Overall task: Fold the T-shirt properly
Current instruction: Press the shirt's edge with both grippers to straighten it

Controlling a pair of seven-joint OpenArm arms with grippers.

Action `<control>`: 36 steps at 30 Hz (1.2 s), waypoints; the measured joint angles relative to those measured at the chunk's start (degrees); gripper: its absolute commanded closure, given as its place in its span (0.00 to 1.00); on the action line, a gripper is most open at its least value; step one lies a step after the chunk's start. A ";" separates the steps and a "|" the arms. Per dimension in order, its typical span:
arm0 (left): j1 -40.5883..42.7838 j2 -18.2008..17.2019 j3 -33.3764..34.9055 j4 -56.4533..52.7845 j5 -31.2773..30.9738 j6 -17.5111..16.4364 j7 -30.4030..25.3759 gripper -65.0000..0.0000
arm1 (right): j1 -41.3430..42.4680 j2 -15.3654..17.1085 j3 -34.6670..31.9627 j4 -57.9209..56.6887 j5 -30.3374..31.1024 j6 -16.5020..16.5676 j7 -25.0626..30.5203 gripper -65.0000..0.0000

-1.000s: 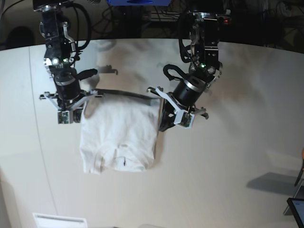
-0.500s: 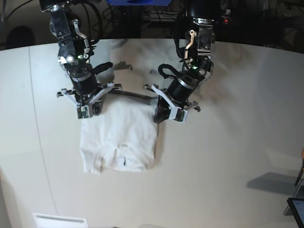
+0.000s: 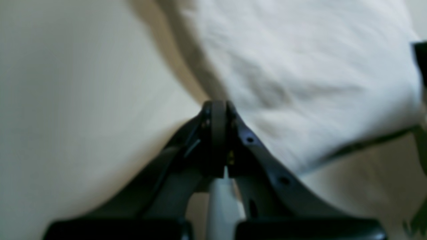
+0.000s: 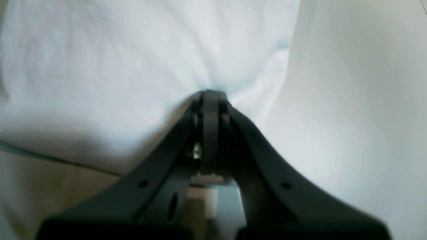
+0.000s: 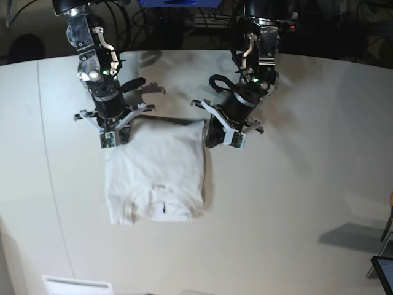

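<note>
The white T-shirt (image 5: 153, 172) lies folded into a tall rectangle on the pale table (image 5: 295, 184). Its collar end is nearest the front edge. My right gripper (image 5: 110, 139) stands at the shirt's far left corner. In the right wrist view the right gripper (image 4: 207, 93) is shut, and the T-shirt (image 4: 116, 66) puckers at its tips. My left gripper (image 5: 210, 140) is at the far right corner. The left wrist view shows the left gripper (image 3: 218, 104) shut on the T-shirt (image 3: 300, 66) at its edge, with a shadow under the cloth.
A white label (image 5: 77, 284) lies at the front left of the table. A dark object (image 5: 382, 270) pokes in at the lower right. Cables and dark equipment (image 5: 184, 24) run behind the table's curved back edge.
Both grippers have moved toward the back of the table and closer together with the shirt's far edge. That edge, stretched and raised before, now sits low near the table.
</note>
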 measured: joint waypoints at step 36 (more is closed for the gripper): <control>9.55 -11.52 -12.92 7.48 0.11 -1.05 -22.97 1.00 | -0.92 -0.02 14.69 -9.60 -0.37 20.96 30.62 1.00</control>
